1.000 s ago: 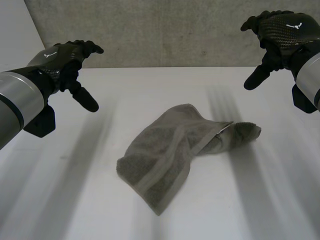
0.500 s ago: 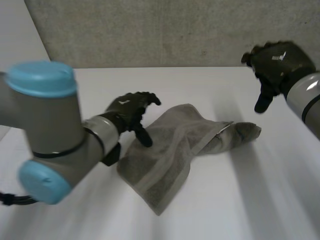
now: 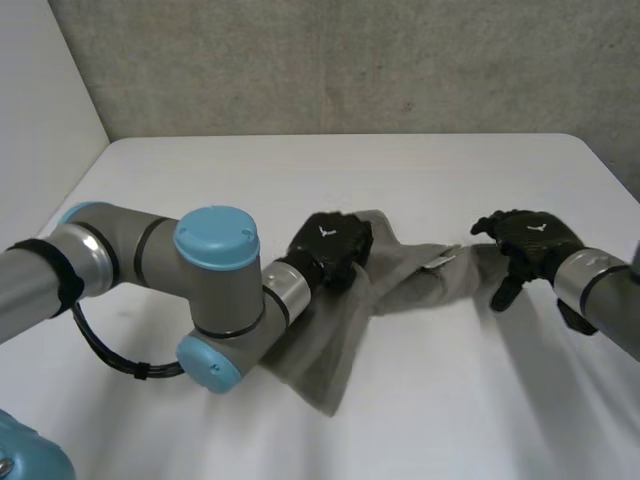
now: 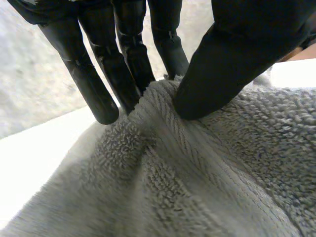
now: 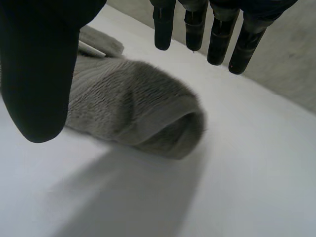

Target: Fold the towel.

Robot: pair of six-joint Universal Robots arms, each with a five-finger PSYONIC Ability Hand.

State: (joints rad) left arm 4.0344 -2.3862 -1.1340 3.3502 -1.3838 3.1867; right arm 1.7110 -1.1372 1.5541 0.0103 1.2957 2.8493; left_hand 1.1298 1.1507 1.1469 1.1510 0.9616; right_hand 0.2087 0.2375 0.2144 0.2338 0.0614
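Left robot hand (image 3: 330, 248) clamped on towel (image 3: 405, 275) edge, thumb against fingers, a grip for lifting into fold. Right robot hand (image 3: 528, 238) spread above towel's bunched end, poised to grasp.

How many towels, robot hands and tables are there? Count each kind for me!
grey towel: 1
black hands: 2, the left hand and the right hand
white table: 1
Total: 4
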